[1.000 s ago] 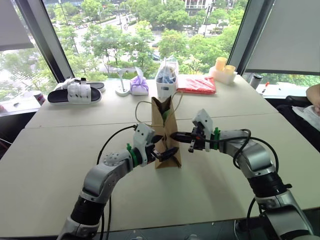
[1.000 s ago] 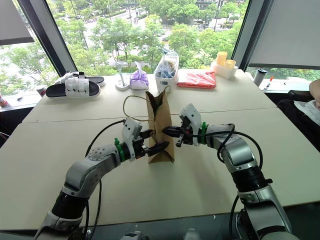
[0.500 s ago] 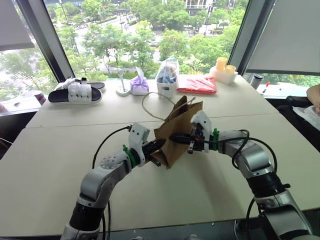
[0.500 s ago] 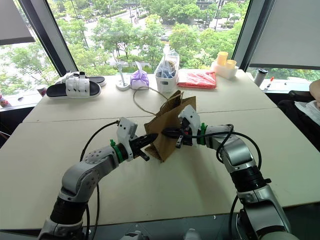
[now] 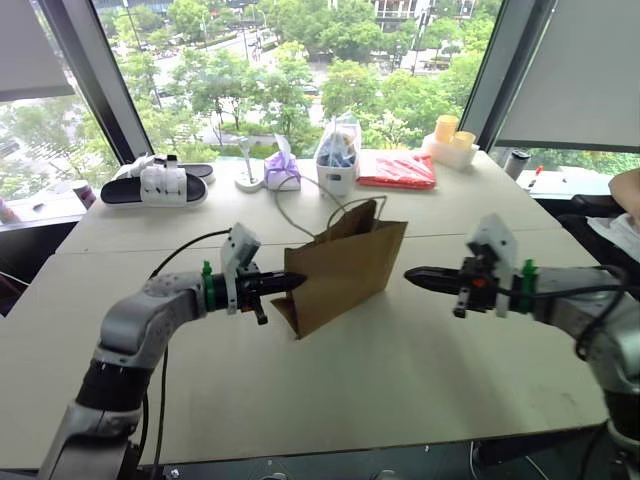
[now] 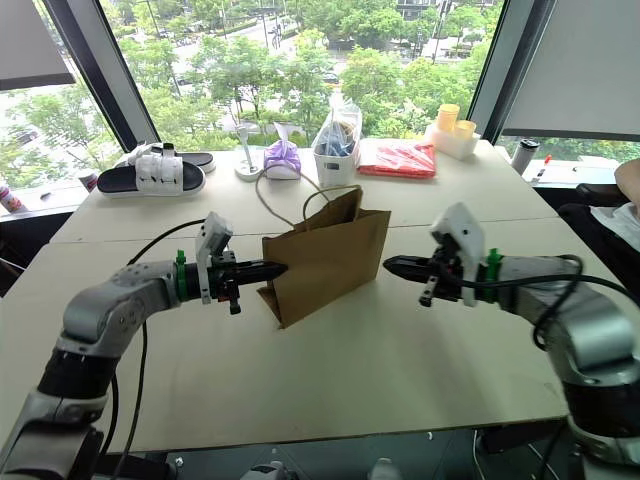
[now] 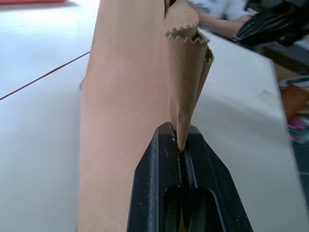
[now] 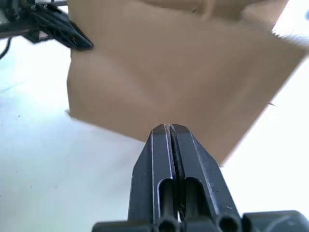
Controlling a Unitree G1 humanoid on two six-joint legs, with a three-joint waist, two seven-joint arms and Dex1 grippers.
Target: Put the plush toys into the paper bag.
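The brown paper bag (image 5: 345,272) leans tilted on the table, its string handles (image 5: 330,205) and mouth toward the back right. My left gripper (image 5: 296,281) is shut on a paper fold at the bag's left end; in the left wrist view its fingers (image 7: 161,159) pinch that fold of the bag (image 7: 125,96). My right gripper (image 5: 412,273) hangs shut and empty to the right of the bag, apart from it, pointing at its broad side (image 8: 183,72). The plush toys are hidden.
Along the table's back edge lie white slippers (image 5: 155,185), a purple tied pouch (image 5: 282,170), a clear plastic bag in a white tub (image 5: 336,155), a flat red packet (image 5: 395,170) and yellow cups (image 5: 447,130). A person's arm (image 5: 627,185) shows at the right edge.
The bag went from upright to tilted. My left gripper shut on its end and drew it left and up. My right gripper pulled back to the right, away from the bag.
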